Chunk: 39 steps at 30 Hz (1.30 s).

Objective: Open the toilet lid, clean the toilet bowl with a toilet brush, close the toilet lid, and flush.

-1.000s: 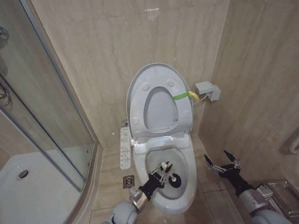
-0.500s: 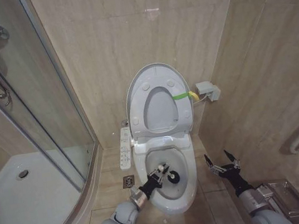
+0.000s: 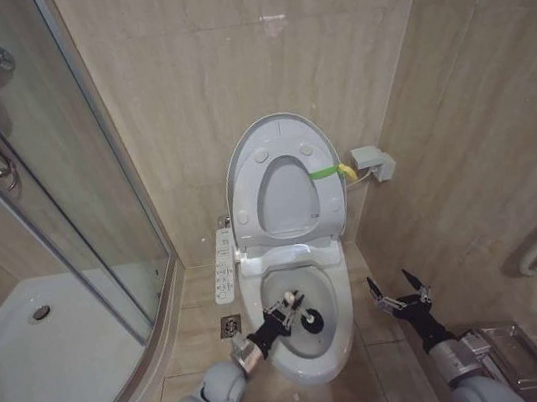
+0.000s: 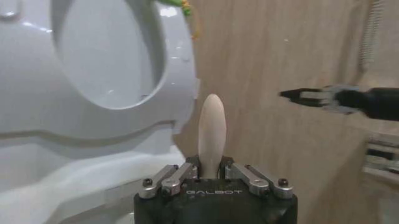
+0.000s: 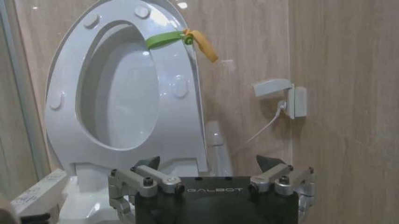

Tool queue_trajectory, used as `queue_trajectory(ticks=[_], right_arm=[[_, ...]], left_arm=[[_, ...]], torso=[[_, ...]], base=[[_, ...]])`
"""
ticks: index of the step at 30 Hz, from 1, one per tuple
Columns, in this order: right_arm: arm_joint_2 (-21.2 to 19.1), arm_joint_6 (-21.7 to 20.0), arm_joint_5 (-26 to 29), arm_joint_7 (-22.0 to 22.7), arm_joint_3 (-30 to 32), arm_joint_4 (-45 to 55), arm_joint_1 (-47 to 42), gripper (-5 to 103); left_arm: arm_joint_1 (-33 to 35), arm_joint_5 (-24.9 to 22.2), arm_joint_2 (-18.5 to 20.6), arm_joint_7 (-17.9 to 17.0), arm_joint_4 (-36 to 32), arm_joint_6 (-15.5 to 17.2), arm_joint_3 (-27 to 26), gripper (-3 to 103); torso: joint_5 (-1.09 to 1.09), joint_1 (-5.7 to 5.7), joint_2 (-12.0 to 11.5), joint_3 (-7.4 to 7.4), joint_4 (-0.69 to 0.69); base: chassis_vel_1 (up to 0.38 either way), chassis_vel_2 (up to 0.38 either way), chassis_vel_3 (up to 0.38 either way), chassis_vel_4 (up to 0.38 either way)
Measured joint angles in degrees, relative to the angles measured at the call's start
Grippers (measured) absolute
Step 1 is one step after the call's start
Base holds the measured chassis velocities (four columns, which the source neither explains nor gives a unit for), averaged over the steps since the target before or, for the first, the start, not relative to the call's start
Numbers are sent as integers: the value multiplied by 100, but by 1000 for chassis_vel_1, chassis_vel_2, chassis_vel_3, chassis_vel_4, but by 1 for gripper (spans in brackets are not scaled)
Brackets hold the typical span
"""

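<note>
In the head view, the glossy white oval toilet lid stands upright against the beige tiled wall at centre frame, the ring-shaped seat raised with it and a green-yellow strap at its right edge. Below it the white ceramic toilet bowl lies open, with a long white side panel of buttons at its left.

The left gripper reaches in over the bowl from the lower left, its jaws closed narrowly on the thin white handle of the toilet brush. In the left wrist view that handle stands up from between the fingers, crosswise to the gripper. The dark round head sits low inside the bowl, just right of the jaws, so the brush's long axis slants down from above the bowl's middle toward the near right. Scrubbing looks to be under way.

The right gripper hangs over the floor tiles right of the bowl, jaws spread wide and empty; it is the arm nearer the strap side of the lid.
</note>
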Motion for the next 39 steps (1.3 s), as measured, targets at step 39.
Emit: queue_trajectory(ticks=[39], right_arm=[[0,0,0,0,0,0,0,100]], left_arm=[[240,-171,189,-235,-236,379,-113,19]], torso=[[0,0,0,0,0]], base=[[0,0,0,0]])
